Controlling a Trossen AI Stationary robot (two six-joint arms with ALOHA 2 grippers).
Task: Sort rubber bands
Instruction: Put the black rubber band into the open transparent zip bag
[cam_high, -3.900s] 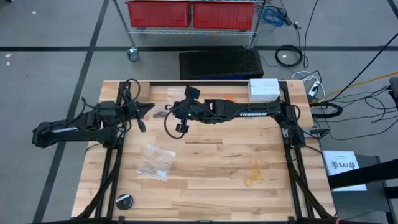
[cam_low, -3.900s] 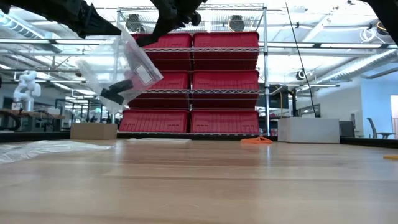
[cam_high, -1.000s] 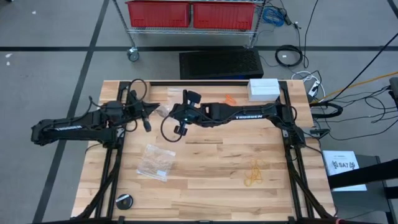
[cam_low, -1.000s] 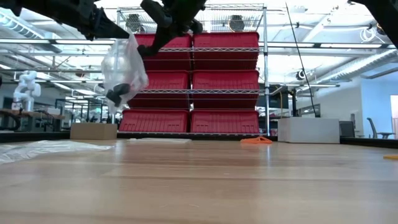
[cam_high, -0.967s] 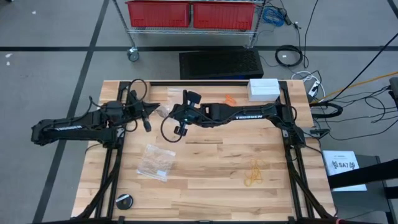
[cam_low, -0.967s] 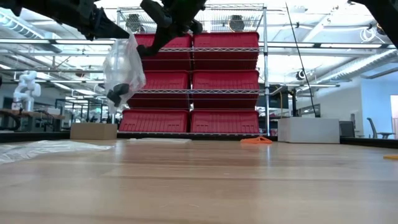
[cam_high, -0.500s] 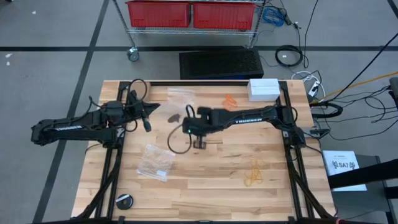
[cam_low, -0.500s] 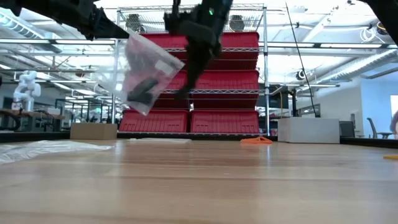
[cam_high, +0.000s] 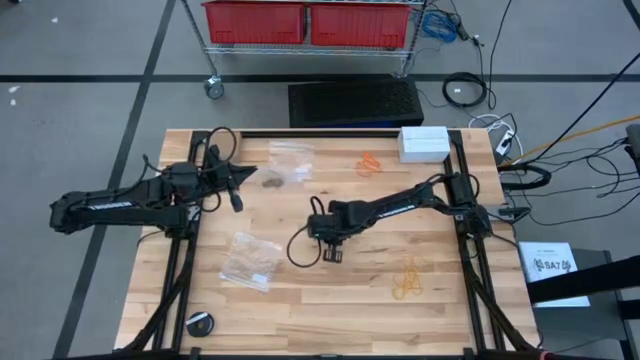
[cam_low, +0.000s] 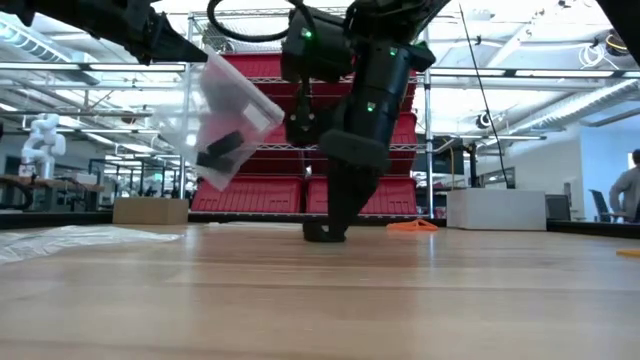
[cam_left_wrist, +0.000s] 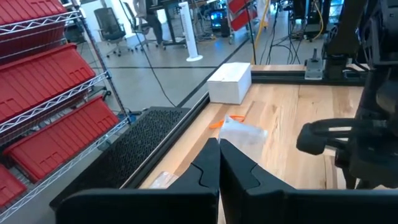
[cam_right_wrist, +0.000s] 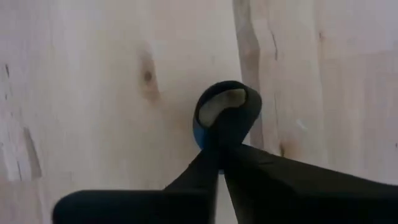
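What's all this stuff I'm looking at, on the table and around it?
Clear plastic bag with black rubber bands inside: one, held above the table's far left.
Clear plastic bag: one, lying near left.
Orange rubber bands: small cluster, far middle.
Pale yellow-tan rubber bands: loose pile, near right.
White box: one, far right corner.
Round black object: one, near left corner.
Wooden table: one, light.
Red bins: at least six on a wire shelf beyond the table.
Black mat: one, on the floor.
Person: one, far off in the room.
Left arm: dark, jaws shut on the first bag.
Right arm: dark, jaws shut, tips down at table centre.
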